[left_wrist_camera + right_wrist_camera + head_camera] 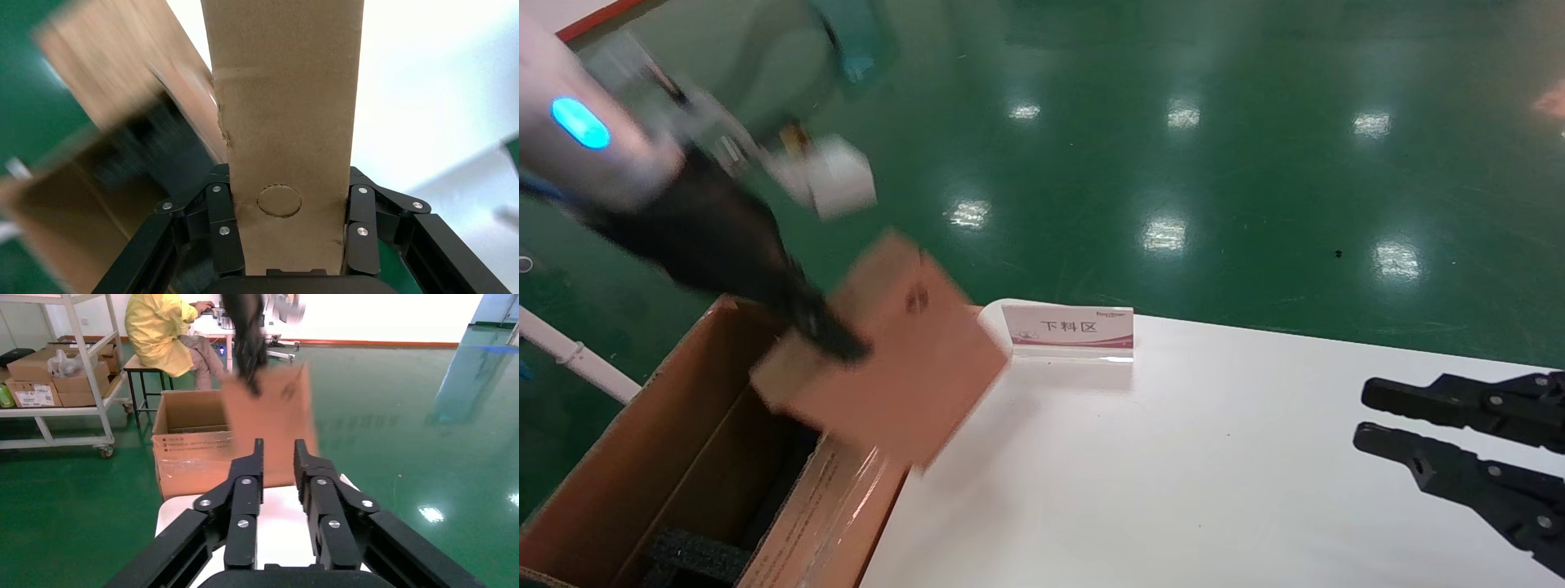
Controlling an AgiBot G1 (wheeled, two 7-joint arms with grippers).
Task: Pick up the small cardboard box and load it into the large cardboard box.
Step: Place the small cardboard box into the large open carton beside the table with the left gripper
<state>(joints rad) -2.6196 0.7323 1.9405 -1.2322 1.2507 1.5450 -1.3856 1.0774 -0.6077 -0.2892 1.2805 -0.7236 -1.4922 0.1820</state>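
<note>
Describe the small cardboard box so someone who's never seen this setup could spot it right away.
Start at the white table, then go to the large cardboard box standing open at its left end. The small cardboard box hangs tilted in the air over that corner, clamped in the left gripper. Unlike the big flapped carton, it is flat, closed and off every surface.

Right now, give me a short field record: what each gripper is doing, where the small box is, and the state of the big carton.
left gripper: shut on the small cardboard box, held tilted in the air
small box position: over the table-side edge of the large cardboard box, not yet inside
large box: open, black foam inside
right gripper: open, empty, over the white table
</note>
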